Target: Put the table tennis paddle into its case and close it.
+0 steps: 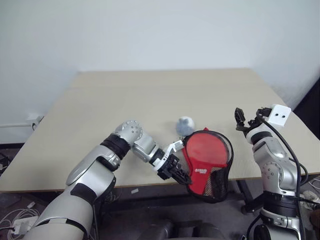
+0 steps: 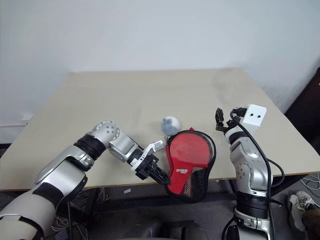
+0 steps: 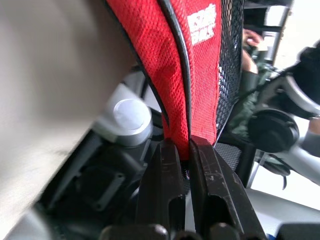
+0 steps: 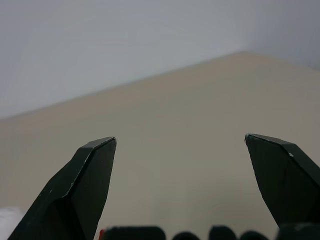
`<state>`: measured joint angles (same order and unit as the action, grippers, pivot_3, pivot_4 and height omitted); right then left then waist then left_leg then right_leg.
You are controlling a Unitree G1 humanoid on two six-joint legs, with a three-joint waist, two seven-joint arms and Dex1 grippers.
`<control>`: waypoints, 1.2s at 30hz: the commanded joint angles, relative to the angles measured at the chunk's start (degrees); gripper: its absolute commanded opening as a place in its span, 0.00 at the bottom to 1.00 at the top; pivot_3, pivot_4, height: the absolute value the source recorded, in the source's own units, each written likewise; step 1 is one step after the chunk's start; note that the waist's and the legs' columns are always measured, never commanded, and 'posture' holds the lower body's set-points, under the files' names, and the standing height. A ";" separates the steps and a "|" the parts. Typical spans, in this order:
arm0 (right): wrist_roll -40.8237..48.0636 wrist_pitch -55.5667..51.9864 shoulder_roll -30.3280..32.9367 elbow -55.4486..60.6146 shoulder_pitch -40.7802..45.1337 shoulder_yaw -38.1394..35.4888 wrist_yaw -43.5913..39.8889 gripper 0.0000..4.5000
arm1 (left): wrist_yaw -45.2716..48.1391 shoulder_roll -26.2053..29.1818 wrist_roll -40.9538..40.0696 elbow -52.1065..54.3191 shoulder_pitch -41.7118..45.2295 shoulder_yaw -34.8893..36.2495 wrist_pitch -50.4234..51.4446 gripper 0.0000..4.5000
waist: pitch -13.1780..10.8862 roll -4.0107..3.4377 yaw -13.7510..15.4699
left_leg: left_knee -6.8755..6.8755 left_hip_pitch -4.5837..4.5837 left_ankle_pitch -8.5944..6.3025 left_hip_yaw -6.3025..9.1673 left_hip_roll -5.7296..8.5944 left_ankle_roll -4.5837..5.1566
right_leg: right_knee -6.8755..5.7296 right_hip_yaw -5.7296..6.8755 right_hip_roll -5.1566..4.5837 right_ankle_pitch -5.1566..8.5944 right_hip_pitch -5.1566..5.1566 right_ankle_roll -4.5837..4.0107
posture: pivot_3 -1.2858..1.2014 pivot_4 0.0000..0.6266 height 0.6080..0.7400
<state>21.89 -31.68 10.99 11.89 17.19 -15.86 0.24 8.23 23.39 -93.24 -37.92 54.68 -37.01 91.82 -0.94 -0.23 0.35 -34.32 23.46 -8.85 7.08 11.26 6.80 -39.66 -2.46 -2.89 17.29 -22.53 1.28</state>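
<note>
Eye views: left gripper [image 1: 181, 176] at roughly 6 o'clock of the scene, fingers clamped on the left edge of the case [image 1: 207, 165], which hangs off the near edge of the table [image 1: 100, 110], tilted, red side facing the camera with the white logo low on it and black mesh at its lower right. A smooth red round face shows in the upper part of the case; looks like the table tennis paddle [image 1: 204, 148] sitting inside, handle not visible, so can't confirm how deep it sits or whether the zip is closed. Small pale grey ball [image 1: 185, 125] on the table just at 11 o'clock of the case, near but apart from it as far as I can tell. Right gripper [image 1: 248, 119] at 1 to 2 o'clock of the case, well apart from it, raised over the table's right edge, fingers spread wide, holding nothing. Left wrist view: both black fingers [image 3: 165, 185] pinched tight on the case's red fabric and black edging, logo and mesh visible past them. Right wrist view: two fingers [image 4: 82, 185] far apart, bare tabletop and wall between them.
</note>
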 commanded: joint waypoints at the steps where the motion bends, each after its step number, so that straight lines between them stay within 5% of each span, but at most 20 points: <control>1: -0.08 0.41 0.18 1.78 0.06 -0.56 0.08 1.00 | -5.64 -0.05 -1.22 5.68 -1.15 4.41 0.68 0.00 | 0.00 0.00 0.01 | 0.00 0.00 0.00 0.00 0.00 0.00 | 0.00 0.00 0.00 0.00 0.00 0.00 | 0.52 0.00 1.00; 13: -0.31 0.28 0.20 0.71 1.08 0.03 -0.07 1.00 | -14.00 2.33 -11.13 3.48 -2.16 6.64 0.68 0.00 | 0.00 0.00 -0.03 | -0.01 0.00 0.01 0.00 -0.01 -0.01 | -0.01 0.01 0.02 0.00 0.00 0.00 | 0.52 0.00 1.00; 18: -0.54 0.80 0.13 -0.14 1.56 0.36 -0.19 1.00 | -18.61 0.41 -9.96 1.47 -2.65 11.82 0.37 0.28 | 0.00 0.00 0.19 | -0.03 0.00 0.01 0.00 0.01 -0.01 | 0.00 0.01 0.02 0.00 0.01 0.00 | 0.52 0.00 1.00; 26: -0.51 1.16 0.04 -1.18 2.30 0.77 -0.51 1.00 | -20.36 -0.08 -10.33 -1.05 -2.65 16.09 0.68 0.89 | 0.00 0.00 0.33 | -0.05 -0.01 0.01 -0.01 0.00 -0.02 | -0.01 0.01 0.02 0.00 0.02 0.00 | 0.52 0.00 1.00; 27: -0.38 1.03 0.11 -1.24 2.38 0.75 -0.70 1.00 | -19.10 0.46 -10.29 -1.06 -2.24 16.43 0.68 0.96 | 0.00 0.00 0.36 | -0.05 -0.01 0.01 -0.01 0.00 -0.02 | -0.01 0.01 0.03 0.00 0.02 0.00 | 0.52 0.00 1.00; 31: 1.04 -1.47 0.98 0.26 1.69 2.65 -3.76 1.00 | -7.25 5.94 -5.56 8.12 -0.40 17.82 0.68 0.96 | 0.00 0.00 0.14 | -0.04 0.00 0.01 -0.02 0.00 -0.02 | -0.01 0.00 0.02 0.00 0.00 0.00 | 0.52 0.00 1.00; 36: 0.55 -4.53 2.98 3.28 -1.00 9.66 -9.64 1.00 | 21.15 13.89 14.24 20.97 -0.34 18.87 -8.40 0.96 | 0.01 -0.04 -0.21 | 0.08 -0.03 0.04 -0.06 0.00 -0.07 | 0.02 0.01 0.04 0.01 0.00 -0.02 | 0.52 0.00 1.00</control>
<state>21.86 -35.52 13.28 11.74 16.15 -7.73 -7.30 17.74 35.18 -86.64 -21.22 53.50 -17.34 88.87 -0.93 -0.28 0.14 -34.17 23.40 -8.79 7.00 11.26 6.70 -39.62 -2.46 -2.85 17.30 -22.53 1.25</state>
